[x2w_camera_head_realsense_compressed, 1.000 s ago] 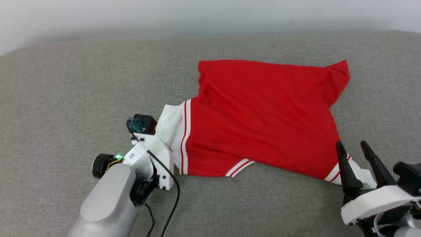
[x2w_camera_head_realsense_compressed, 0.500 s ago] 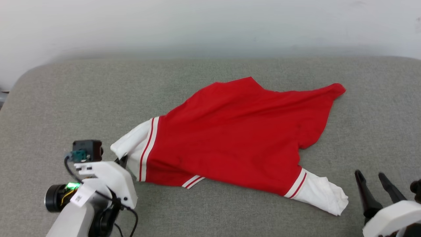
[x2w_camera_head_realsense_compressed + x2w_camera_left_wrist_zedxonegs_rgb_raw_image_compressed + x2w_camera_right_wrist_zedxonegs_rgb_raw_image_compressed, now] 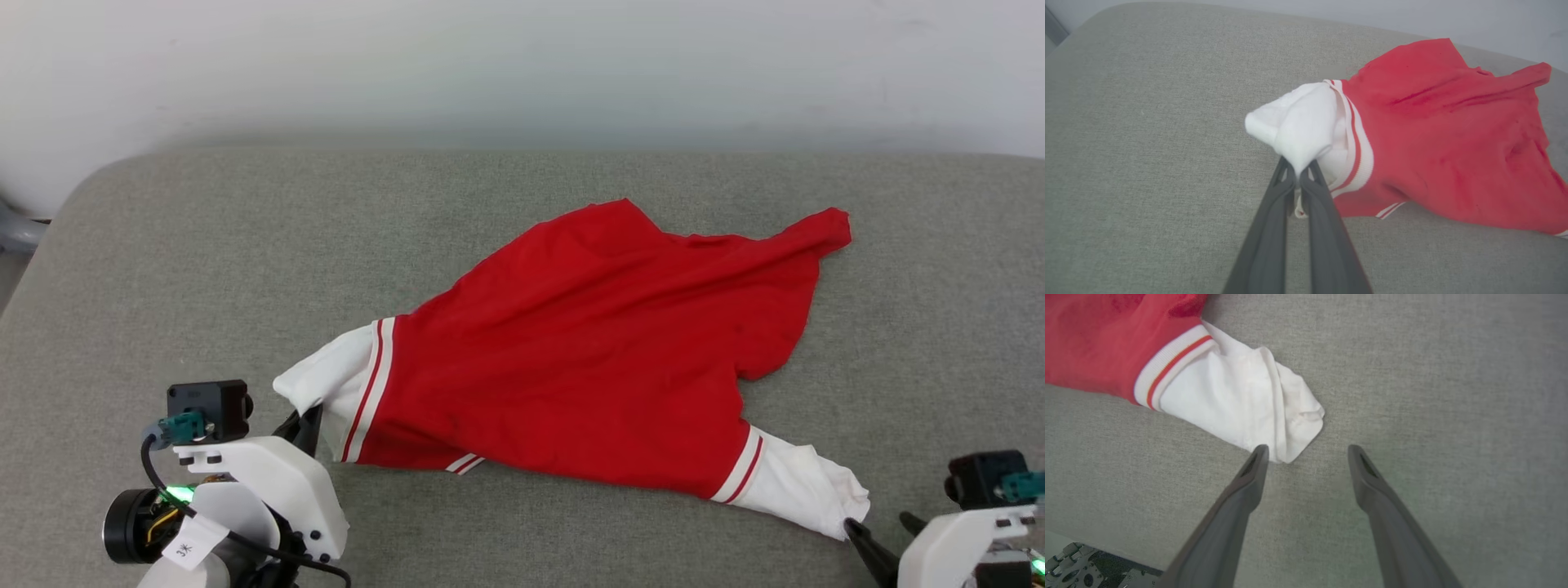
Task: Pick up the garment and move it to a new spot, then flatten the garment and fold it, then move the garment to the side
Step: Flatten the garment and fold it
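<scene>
The garment (image 3: 588,359) is bright red with two white sleeves and lies stretched diagonally on the grey cushion. My left gripper (image 3: 306,420) is at the near left, shut on the tip of the left white sleeve (image 3: 1302,130), which it holds slightly raised. In the left wrist view the left gripper (image 3: 1298,173) has its fingers pressed together on that fabric. My right gripper (image 3: 1308,451) stands open at the near right. Its left fingertip sits at the end of the other white sleeve (image 3: 1237,408), with only bare cushion between the fingers. In the head view the right gripper (image 3: 886,531) is low at the frame's edge.
The grey cushion (image 3: 204,269) extends wide around the garment, with a rounded far-left corner. A white wall (image 3: 490,65) stands behind it. The cushion's near edge (image 3: 1094,543) with robot parts below it shows in the right wrist view.
The head view has shifted. My left gripper has dragged the white sleeve toward the near left, pulling the garment into a diagonal. The right gripper has moved down toward the right sleeve and now stands at its tip.
</scene>
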You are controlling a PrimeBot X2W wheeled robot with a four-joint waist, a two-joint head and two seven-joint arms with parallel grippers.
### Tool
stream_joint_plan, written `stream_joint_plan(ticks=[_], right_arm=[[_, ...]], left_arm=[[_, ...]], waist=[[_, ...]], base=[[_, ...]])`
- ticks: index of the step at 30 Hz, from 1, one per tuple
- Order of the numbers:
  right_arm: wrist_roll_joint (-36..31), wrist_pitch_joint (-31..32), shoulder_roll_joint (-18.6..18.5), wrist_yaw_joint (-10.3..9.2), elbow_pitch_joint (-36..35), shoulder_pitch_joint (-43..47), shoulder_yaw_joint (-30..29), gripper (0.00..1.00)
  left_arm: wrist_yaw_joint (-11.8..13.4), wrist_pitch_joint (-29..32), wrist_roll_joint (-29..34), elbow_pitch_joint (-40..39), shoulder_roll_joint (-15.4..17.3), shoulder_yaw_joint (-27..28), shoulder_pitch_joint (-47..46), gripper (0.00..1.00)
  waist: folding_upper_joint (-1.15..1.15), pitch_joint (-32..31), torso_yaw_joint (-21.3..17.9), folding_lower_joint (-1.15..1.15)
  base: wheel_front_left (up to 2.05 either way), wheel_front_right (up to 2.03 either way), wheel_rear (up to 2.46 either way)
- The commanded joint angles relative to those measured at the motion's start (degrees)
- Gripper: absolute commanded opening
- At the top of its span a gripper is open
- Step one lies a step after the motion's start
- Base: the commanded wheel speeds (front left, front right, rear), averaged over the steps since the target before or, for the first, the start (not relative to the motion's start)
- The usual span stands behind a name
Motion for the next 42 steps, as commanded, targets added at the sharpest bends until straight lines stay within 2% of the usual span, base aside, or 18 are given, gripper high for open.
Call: stream_joint_plan(ticks=[1, 8, 11, 16, 17, 18, 19, 24, 29, 36, 42], right_arm=[[0.1, 0.2, -0.8, -0.02, 0.5, -1.6, 1.0, 1.00], [-0.1, -0.3, -4.3, -0.03, 7.4, -7.8, 7.1, 1.00], [0.6, 1.8, -5.5, -0.02, 11.7, -8.6, 10.6, 1.00], [4.3, 7.4, -4.9, 0.08, 17.7, -7.6, 14.8, 1.00], [4.7, 7.8, -4.9, 0.08, 18.1, -7.6, 15.4, 0.46], [5.4, 8.0, -4.8, 0.09, 18.3, -7.8, 16.0, 0.16], [6.1, 8.1, -4.7, 0.13, 18.4, -8.1, 16.5, 0.00], [6.1, 4.6, -6.5, 0.03, 16.1, -10.8, 16.3, 0.00], [4.5, -0.1, -7.1, -0.02, 10.7, -12.0, 12.4, 0.00], [1.7, -2.9, -5.8, -0.03, 2.3, -12.6, 5.9, 0.00], [-1.6, -3.5, -3.7, -0.03, -3.2, -17.7, 0.2, 0.00]], left_arm=[[0.3, 0.1, 0.0, -0.4, 0.0, 0.1, 0.0, 0.00], [0.1, -0.5, -0.2, -0.9, -0.7, -0.3, -1.8, 0.00], [-0.2, -0.9, -0.4, -0.4, -1.0, -0.5, -2.0, 0.00], [-0.5, -1.6, -1.0, 0.7, -1.6, -0.5, -2.3, 0.00], [-0.6, -1.8, -1.0, 0.9, -1.6, -0.5, -2.4, 0.00], [-0.6, -1.8, -1.1, 1.0, -1.6, -0.5, -2.5, 0.00], [-0.6, -1.9, -1.2, 1.3, -1.7, -0.5, -2.5, 0.00], [-1.0, -2.9, -1.2, 2.2, -1.4, -0.2, -2.4, 0.00], [-1.2, -4.1, -0.7, 1.6, -0.4, 0.3, -2.4, 0.00], [-1.7, -5.2, 0.1, -1.0, 1.0, 1.2, -4.9, 0.00], [-3.7, -4.6, 0.4, -0.9, 1.9, 1.4, -13.2, 0.00]], waist=[[0.00, 0.7, 0.2, 0.00], [0.00, 3.7, 1.1, 0.00], [0.00, 4.6, 1.4, 0.00], [0.00, 4.9, 1.8, 0.00], [0.00, 4.9, 1.8, 0.00], [0.00, 4.9, 1.9, 0.00], [0.00, 4.7, 1.8, 0.00], [0.00, 2.8, 1.6, 0.00], [0.00, -0.6, 1.3, 0.00], [0.00, -4.0, 0.7, 0.00], [0.00, -5.0, 0.3, 0.00]], base=[[0.00, 0.00, 0.00], [0.00, 0.00, 0.00], [0.00, 0.00, 0.00], [0.00, 0.00, 0.00], [0.00, 0.00, 0.00], [0.00, 0.00, 0.00], [0.00, 0.00, 0.00], [0.00, 0.00, 0.00], [0.00, 0.00, 0.00], [0.00, 0.00, 0.00], [0.00, 0.00, 0.00]])
